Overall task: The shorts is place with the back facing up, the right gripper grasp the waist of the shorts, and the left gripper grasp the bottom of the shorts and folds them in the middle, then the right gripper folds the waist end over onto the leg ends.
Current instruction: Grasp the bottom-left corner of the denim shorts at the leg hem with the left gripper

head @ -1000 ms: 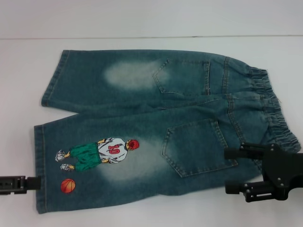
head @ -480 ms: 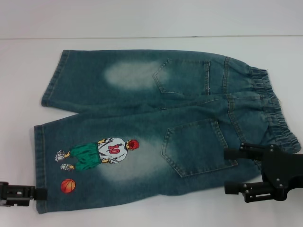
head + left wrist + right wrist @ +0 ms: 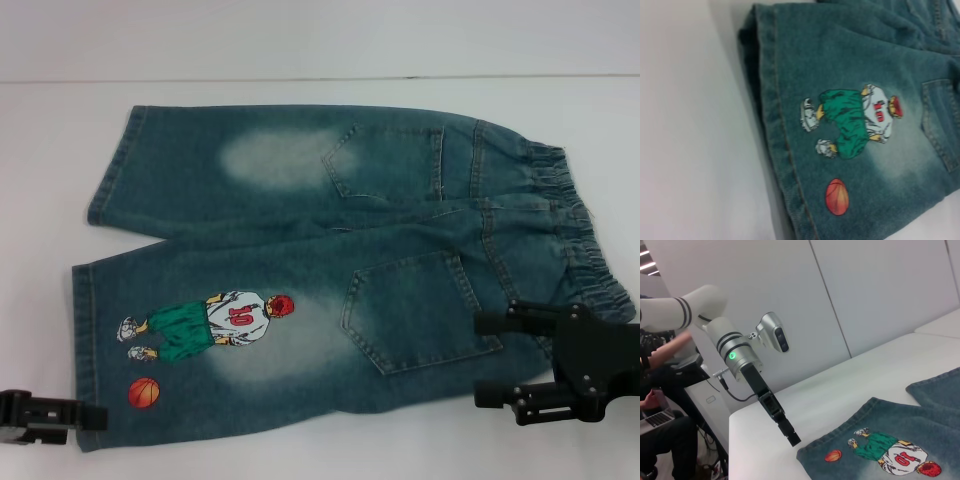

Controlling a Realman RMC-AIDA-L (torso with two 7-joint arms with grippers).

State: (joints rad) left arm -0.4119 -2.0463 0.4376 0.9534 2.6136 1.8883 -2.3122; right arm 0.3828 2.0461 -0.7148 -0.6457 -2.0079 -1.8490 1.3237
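We see the shorts point(image 3: 330, 270) lying flat, back up, on the white bench point(image 3: 60, 150), waist point(image 3: 585, 240) to our right. Our left gripper point(image 3: 95, 416) reaches the near leg hem's corner beside the orange ball point(image 3: 144, 392); its fingers are open. Our right gripper point(image 3: 480, 360) sits over the near waist corner, fingers spread wide.

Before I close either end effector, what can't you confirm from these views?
- Left end effector: the head view's edge cuts it off; in the right wrist view it looks edge-on, so its contact with the hem is unclear.
- Right end effector: open in the head view, but its black mount covers that corner of the waist, so contact is unclear.
- The underside of the shorts: hidden in every view.
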